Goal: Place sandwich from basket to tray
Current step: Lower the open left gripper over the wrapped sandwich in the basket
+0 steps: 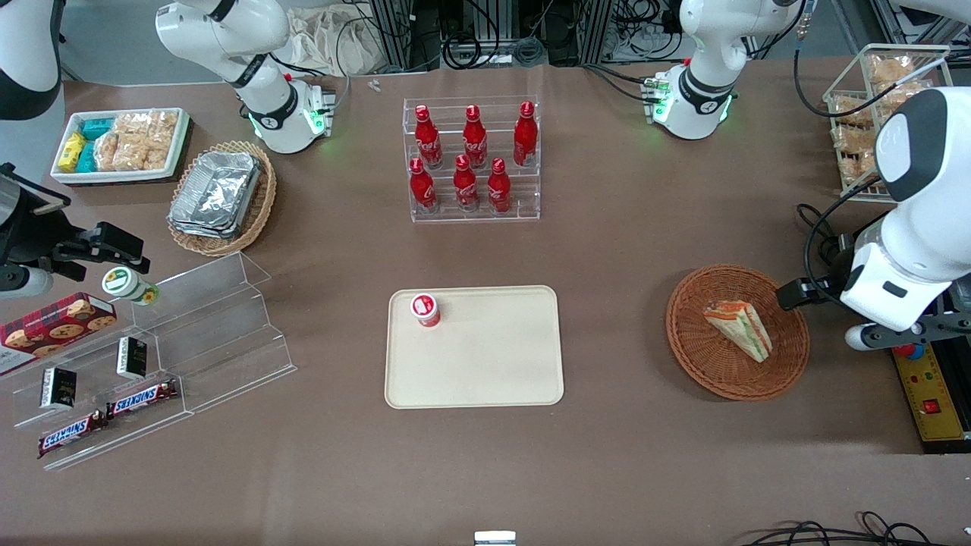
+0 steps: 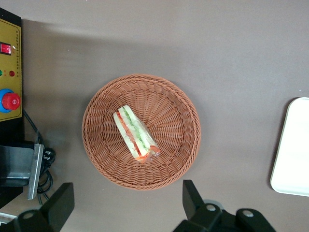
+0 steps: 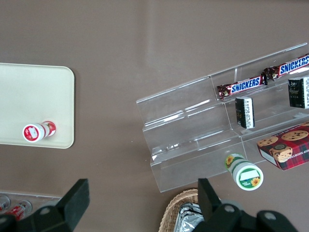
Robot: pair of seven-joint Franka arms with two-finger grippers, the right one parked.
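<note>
- The tool (image 2: 125,208) hangs above the worktop (image 1: 622,250) just outside the basket (image 2: 96,145) rim, its two dark fingers (image 2: 192,195) spread wide with nothing between them.
- The sandwich (image 1: 738,329) lies in the basket's middle, a wrapped wedge of pale bread with red and green layers showing along its cut face; bare weave rings it on all sides.
- The basket is round, shallow, reddish-brown wicker with a raised woven rim.
- The tray (image 1: 493,364), smooth cream plastic with rounded corners and a low lip, sits well apart from the basket, toward the parked arm's end.
- Plain brown worktop separates them.
- A small red-and-white cup (image 1: 425,309) stands in one tray corner; the rest of the tray is bare.
</note>
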